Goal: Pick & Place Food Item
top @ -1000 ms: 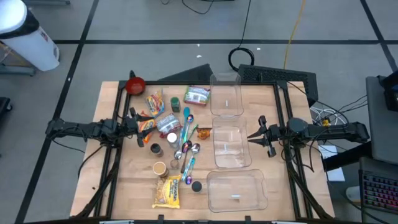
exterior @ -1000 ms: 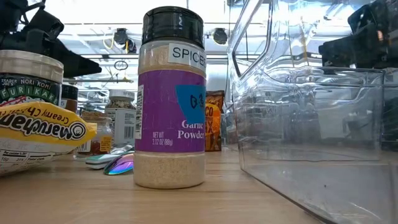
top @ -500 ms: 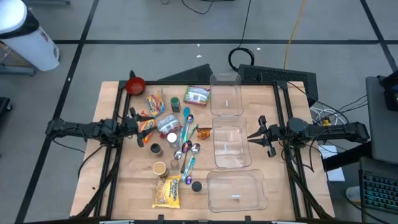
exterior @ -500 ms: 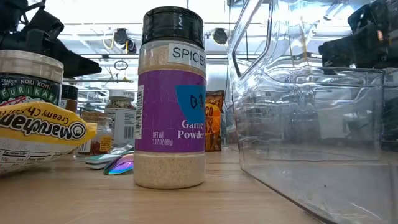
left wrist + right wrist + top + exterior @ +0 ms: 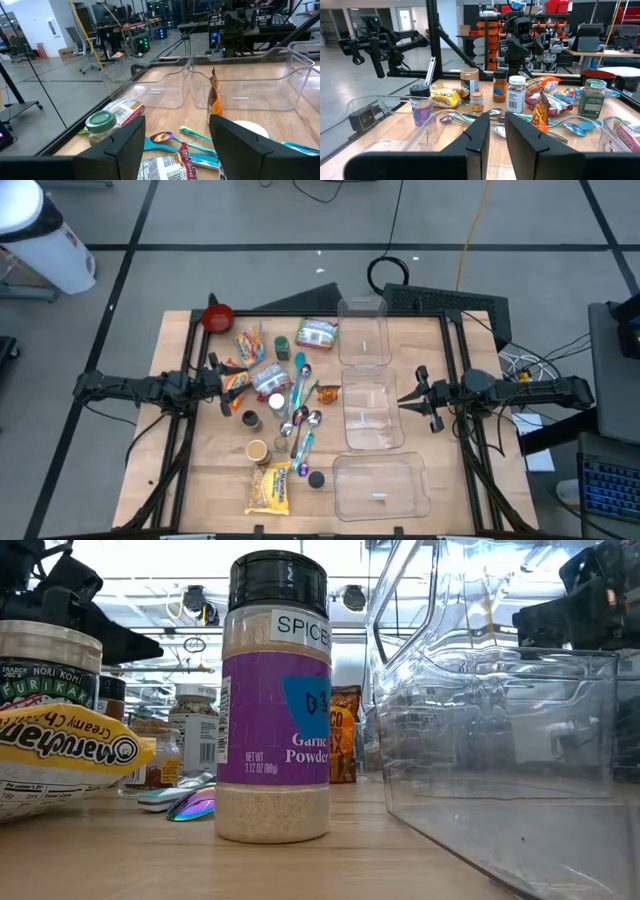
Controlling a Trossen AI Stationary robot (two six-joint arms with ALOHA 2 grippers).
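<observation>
A pale wooden table (image 5: 215, 480) with a black frame stands on a grey floor crossed by dark lines, and a workshop with desks and racks fills the background. Nothing differs from the frames a second and half a second earlier: both arms and every item sit exactly where they were.

The landmark is the middle clear plastic bin (image 5: 372, 416), one of three in a row on the table's right half. The left gripper (image 5: 216, 376) hovers well to the left of that bin, its arm reaching in level from the table's left edge; its fingers (image 5: 125, 150) stand spread apart with nothing between them. Just beside it lies an orange snack packet (image 5: 234, 380), part of the food clutter left of the bin. A purple-labelled garlic powder jar with a black lid (image 5: 278, 700) probably stands nearest the low camera, near the yellow ramen packet (image 5: 270, 487).

The right gripper (image 5: 412, 401) hangs at the bin's right side, arm level, its fingers (image 5: 479, 137) pressed nearly together and empty.
</observation>
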